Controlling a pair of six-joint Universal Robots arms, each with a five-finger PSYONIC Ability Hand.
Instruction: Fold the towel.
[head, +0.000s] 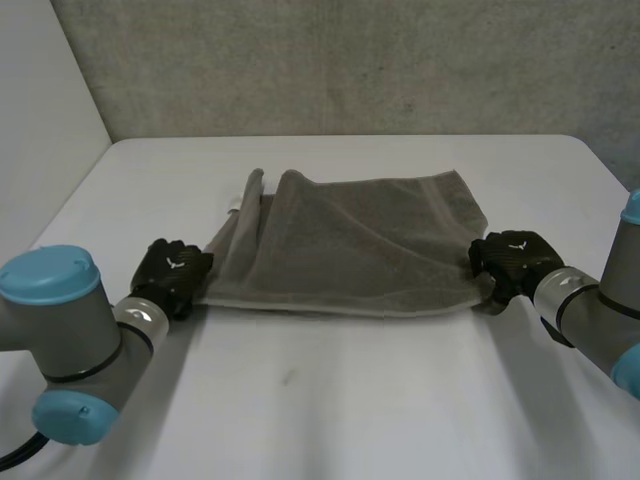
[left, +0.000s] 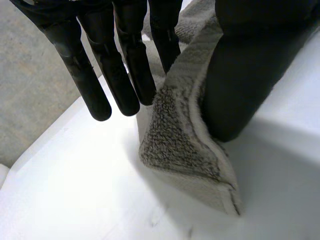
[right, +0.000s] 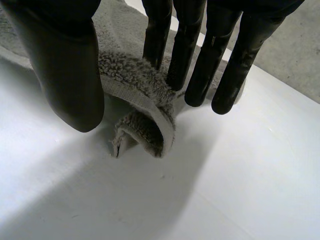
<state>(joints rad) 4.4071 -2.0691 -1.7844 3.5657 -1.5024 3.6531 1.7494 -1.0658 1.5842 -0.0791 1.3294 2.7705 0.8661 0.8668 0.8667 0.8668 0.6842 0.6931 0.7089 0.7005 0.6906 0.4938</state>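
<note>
Two hands: one at each near corner of the towel (head: 350, 240).
towel: grey, rumpled, spread across the middle of the white desk (head: 300, 400).
left hand (head: 172, 272): pinches the near-left corner between thumb and straight fingers.
right hand (head: 512, 262): pinches the near-right corner, whose tip curls downward.

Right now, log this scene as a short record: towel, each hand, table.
towel: grey towel, rumpled, with raised ridges at its far left part
surface: white table, the towel lying across its middle
left hand: left hand at the towel's near left corner, pinching it between thumb and straight fingers
right hand: right hand at the near right corner, pinching it between thumb and fingers, the corner's tip curling under
near edge: spans between the two hands
</note>
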